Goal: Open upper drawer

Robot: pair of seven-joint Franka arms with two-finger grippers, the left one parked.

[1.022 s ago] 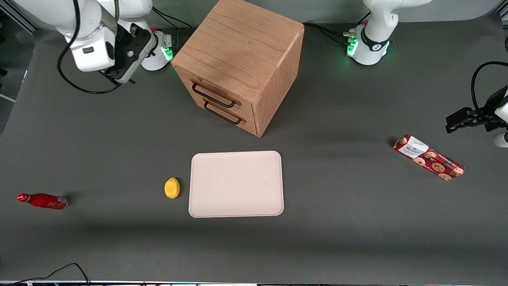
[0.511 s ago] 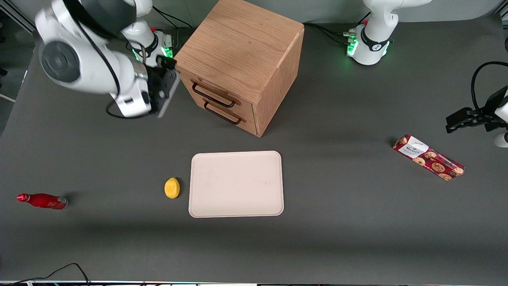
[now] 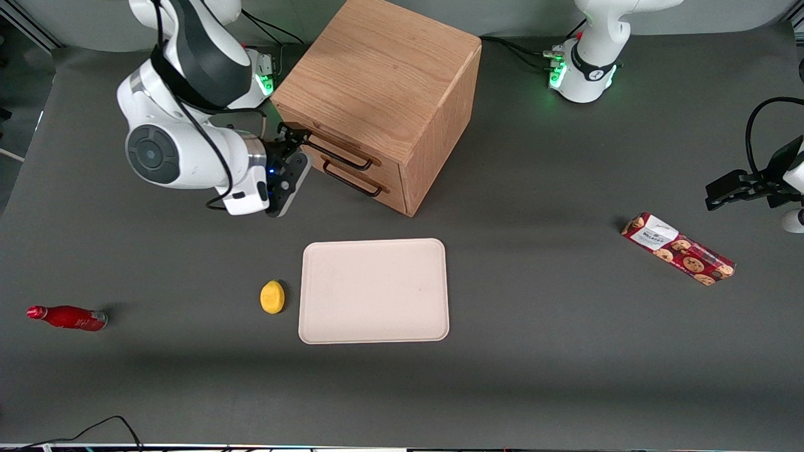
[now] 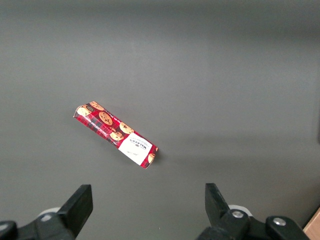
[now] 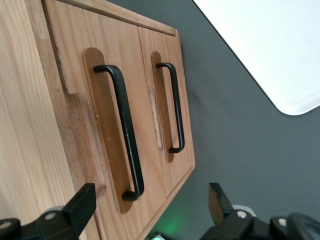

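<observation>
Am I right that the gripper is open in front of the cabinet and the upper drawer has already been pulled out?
Not quite: the upper drawer is shut, its front flush with the lower drawer, as the right wrist view shows. The rest holds: the gripper is open in front of the cabinet, its jaws spread near the end of the upper handle without closing on it.

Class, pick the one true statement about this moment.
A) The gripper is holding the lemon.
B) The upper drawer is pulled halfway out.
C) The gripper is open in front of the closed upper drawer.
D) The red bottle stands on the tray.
C: the gripper is open, its fingers apart in front of the upper drawer, which sits flush in the cabinet.
</observation>
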